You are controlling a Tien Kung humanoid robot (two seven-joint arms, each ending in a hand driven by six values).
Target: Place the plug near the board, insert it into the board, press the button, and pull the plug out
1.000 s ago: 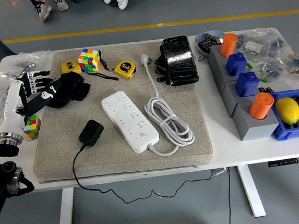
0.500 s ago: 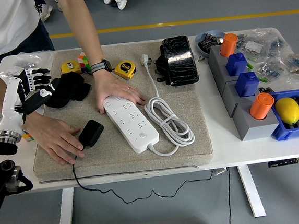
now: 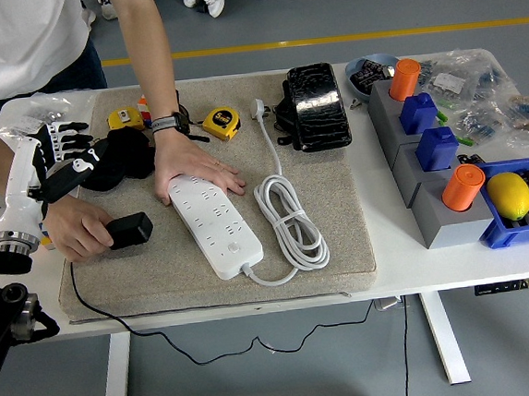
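A person holds the black plug point(image 3: 128, 230) and white board point(image 3: 208, 223) on the table point(image 3: 407, 241). Left hand point(image 3: 61, 151) waits, fingers spread; grab the plug gently

White forearm shell point(image 3: 18, 187), black fingers point(image 3: 67, 141), steel wrist ring point(image 3: 9, 243).

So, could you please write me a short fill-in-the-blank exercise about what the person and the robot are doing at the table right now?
1. One of the person's hands grips the black ____.
2. The person's other hand rests flat on the white ____.
3. The lemon lies in a ____ bin.
4. The robot's left hand hovers over the table's ____ side, fingers spread.

Missing words: plug; power strip; blue; left
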